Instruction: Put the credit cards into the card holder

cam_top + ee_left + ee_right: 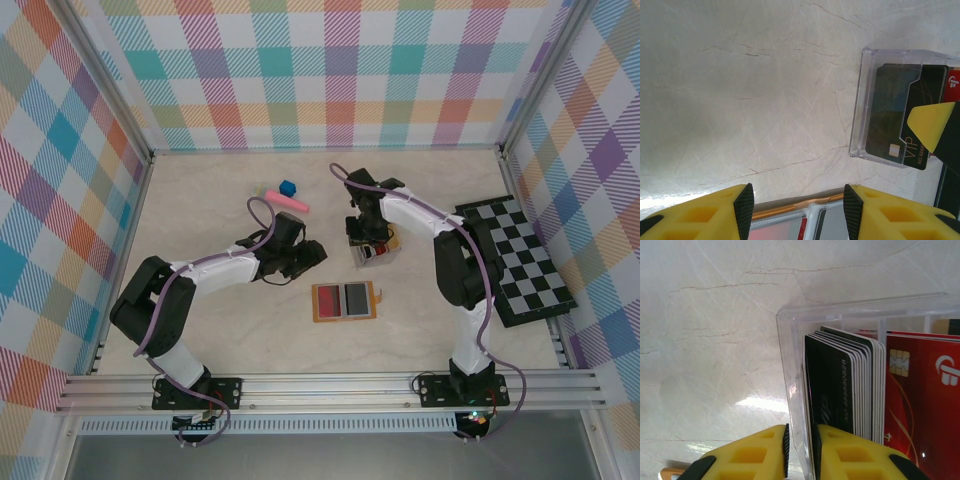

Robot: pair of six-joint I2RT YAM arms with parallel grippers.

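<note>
The credit cards (850,390) stand on edge as a black-and-white stack in a clear plastic box (785,340), with a red card (920,405) beside them. My right gripper (800,440) reaches down at the box's corner. Its jaws are nearly together on the box's clear wall and the outermost black card's edge. From above, the right gripper (366,238) sits over the clear box (382,250). The card holder (317,303) lies open in front, with a red and a grey card in its slots. My left gripper (308,256) hovers open beside the box, the card holder's orange edge (785,208) beneath its fingers.
A black-and-white chequered board (520,262) lies at the right wall. A pink bar (288,201) and a blue cube (288,187) rest at the back centre. Checked walls enclose the table on three sides.
</note>
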